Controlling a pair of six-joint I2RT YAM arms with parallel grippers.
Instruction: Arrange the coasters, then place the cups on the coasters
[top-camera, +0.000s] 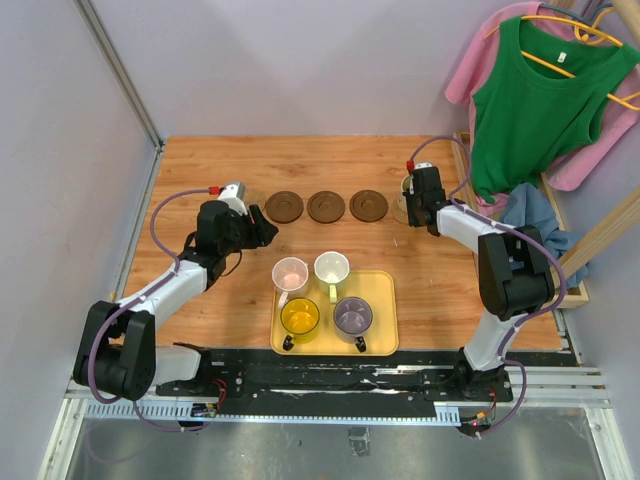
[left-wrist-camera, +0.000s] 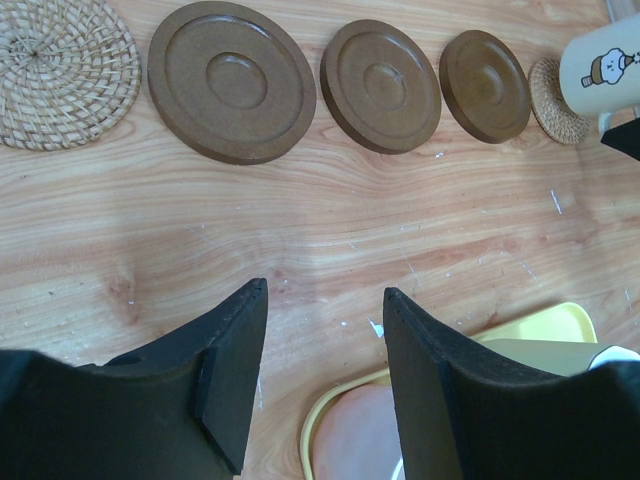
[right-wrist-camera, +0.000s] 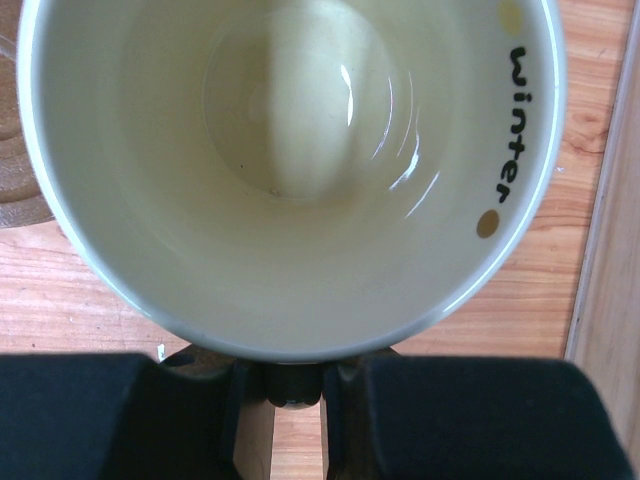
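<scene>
— Between the fingers of the right gripper (right-wrist-camera: 293, 388), what is showing?

— They are pinching narrowly on the handle of the cream cup (right-wrist-camera: 290, 170), which is filling nearly the whole wrist view. Its inside is shining pale and glossy, with "winter" running in black letters under the rim, between a yellow dot and a tan one.

— Where is that cup sitting?

— Upright at the right end of the row, over a woven coaster (left-wrist-camera: 553, 100). Whether its base is touching the coaster or hanging just above it, I cannot tell.

— And the left gripper (left-wrist-camera: 322, 292)?

— Its jaws are standing partly open, holding nothing, with bare table (left-wrist-camera: 330, 220), the tray's edge and part of the pink cup showing between them. Beyond them, three brown coasters (left-wrist-camera: 380, 85) are lying in a line, each showing ring grooves, and the other woven coaster (left-wrist-camera: 62, 70) is lying at the left end.

— The remaining cups?

— Four are standing on the yellow tray (top-camera: 382, 292): the pink cup (top-camera: 290, 272) and pale cup (top-camera: 332, 267) behind, the yellow cup (top-camera: 299, 315) and purple cup (top-camera: 352, 315) in front.

— What is proving hard to see?

— From above, the right gripper is covering most of the cream cup, and the left arm is hiding the row's left end. In the left wrist view, the fingers are cutting off the tray and the pink cup.
</scene>
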